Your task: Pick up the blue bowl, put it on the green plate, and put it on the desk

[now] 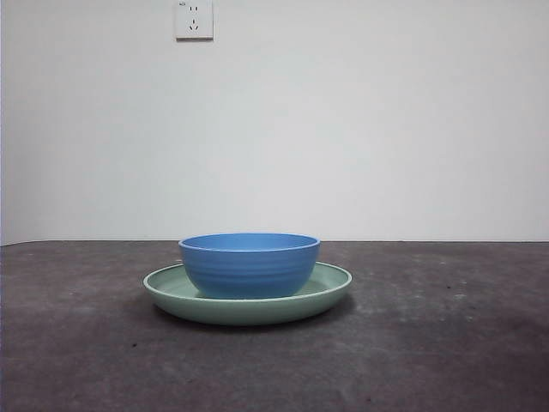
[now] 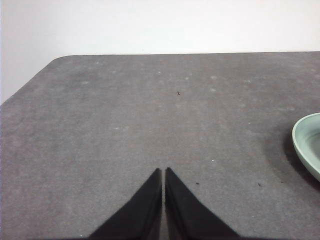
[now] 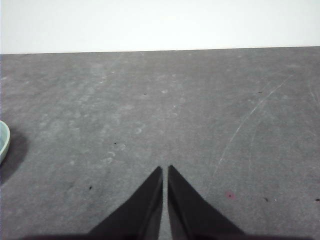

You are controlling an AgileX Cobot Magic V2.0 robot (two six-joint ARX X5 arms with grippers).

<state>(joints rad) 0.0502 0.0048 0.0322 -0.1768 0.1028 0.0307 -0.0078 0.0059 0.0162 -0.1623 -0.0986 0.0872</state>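
So right now the blue bowl [image 1: 249, 264] is sitting inside the green plate [image 1: 330, 290], roughly centred, and the pair rests on the desk [image 1: 446, 343] in the middle of the front view. Neither arm shows up in that view at all. The left gripper [image 2: 163, 171] hangs over bare tabletop with its jaws pinched together, nothing between them, and only a sliver of the plate's rim [image 2: 306, 145] peeks in at the edge of its camera. Same deal with the right gripper [image 3: 165, 169]: jaws closed down to a thin slit, empty, plate edge [image 3: 3, 140] barely in frame. My read is that the bowl-on-plate part looks done, and what's left is lifting the bowl back out and setting it on the desk. Whichever arm goes for it needs to open up first, swing over to the stack, and get a jaw over the bowl's rim without dragging the plate along. The plate's glossy, so it could slide.
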